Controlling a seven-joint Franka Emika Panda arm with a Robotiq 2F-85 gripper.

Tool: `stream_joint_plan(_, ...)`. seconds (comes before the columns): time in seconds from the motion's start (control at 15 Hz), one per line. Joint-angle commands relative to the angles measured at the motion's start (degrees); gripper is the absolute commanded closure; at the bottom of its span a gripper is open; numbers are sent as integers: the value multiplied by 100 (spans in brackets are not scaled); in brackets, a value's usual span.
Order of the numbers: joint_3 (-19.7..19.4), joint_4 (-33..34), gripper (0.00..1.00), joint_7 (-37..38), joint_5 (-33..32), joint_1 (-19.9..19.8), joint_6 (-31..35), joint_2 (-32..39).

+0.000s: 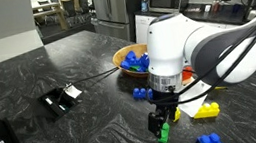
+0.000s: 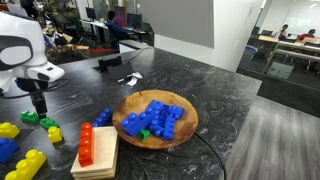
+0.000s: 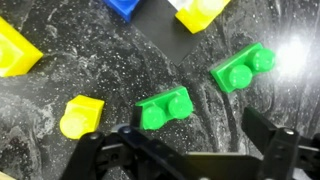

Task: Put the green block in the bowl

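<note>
1. The white robot arm [image 1: 201,51] reaches down over a dark, marbled stone countertop [image 1: 66,60], with its black two-finger gripper [image 1: 163,115] pointing straight down.
2. In the wrist view, the gripper [image 3: 180,135] has its fingers [image 3: 268,140] spread wide apart and holds nothing.
3. The small bright green studded plastic block [image 3: 165,108] lies flat on the countertop, studs up, roughly in line with the gap between the fingers. In an exterior view, the block [image 1: 163,130] sits directly below the fingertips. Whether they touch it cannot be told.
4. A second green two-stud brick [image 3: 240,70] lies just beside the green block, apart from it.
5. A small yellow brick [image 3: 80,115] rests near the block on its other side. A larger yellow brick [image 3: 15,48] lies further off, at the picture's edge.
6. The round, shallow tan wooden bowl [image 1: 121,54] stands well apart from the block, behind the arm in an exterior view.
7. From the opposite side, the bowl [image 2: 192,120] holds a heap of blue bricks [image 2: 155,115] with a green piece [image 2: 145,133] among them.
8. Beside the bowl sits a flat square wooden tray [image 2: 100,162], which carries an upright red brick [image 2: 87,145].
9. In that same exterior view the gripper [image 2: 40,108] hangs above the green block [image 2: 30,118], with more yellow bricks [image 2: 28,162] close by.
</note>
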Motion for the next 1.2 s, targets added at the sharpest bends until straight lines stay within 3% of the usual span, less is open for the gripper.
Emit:
stream_joint_plan(0.0,-4,-259,0,1119,22,85,635,35)
stream_joint_plan(0.33,-3,-622,0,3317,-716,256,909,7)
stream_joint_plan(0.53,-3,-587,0,4174,-1098,292,880,81)
stream_joint_plan(0.8,-14,-578,0,4914,-1315,273,869,136)
stream_joint_plan(1.13,-28,-589,2,5323,-1399,270,927,200)
